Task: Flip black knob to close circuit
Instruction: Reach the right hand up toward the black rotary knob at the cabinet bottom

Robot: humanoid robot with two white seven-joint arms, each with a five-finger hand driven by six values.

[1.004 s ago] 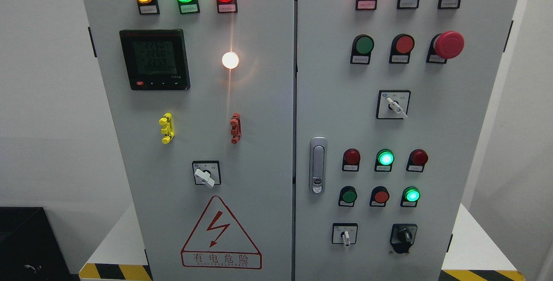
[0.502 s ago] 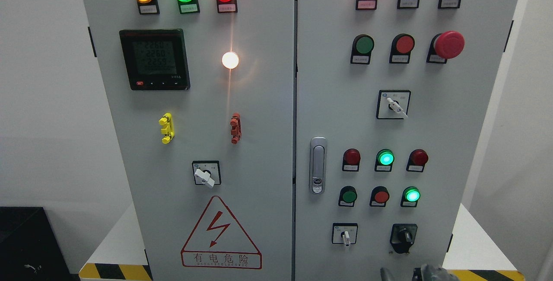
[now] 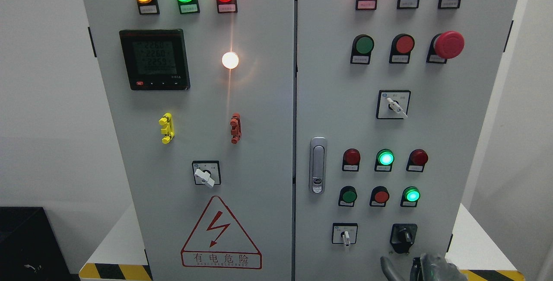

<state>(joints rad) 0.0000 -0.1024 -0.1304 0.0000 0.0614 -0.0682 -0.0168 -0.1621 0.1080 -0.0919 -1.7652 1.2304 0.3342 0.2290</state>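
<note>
Robot hand [image 3: 425, 268] below black knob [image 3: 404, 235] | grey cabinet [image 3: 259, 142] | white walls [image 3: 47, 99]

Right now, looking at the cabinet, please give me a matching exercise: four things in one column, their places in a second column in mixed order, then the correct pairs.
Things:
1. black knob
2. digital meter
3. red mushroom button
4. right hand

Places:
A. upper part of the left door
B. bottom edge, just below the black knob
C. lower right of the right door
D. upper right of the right door

Pairs: 1-C, 2-A, 3-D, 4-B
</note>
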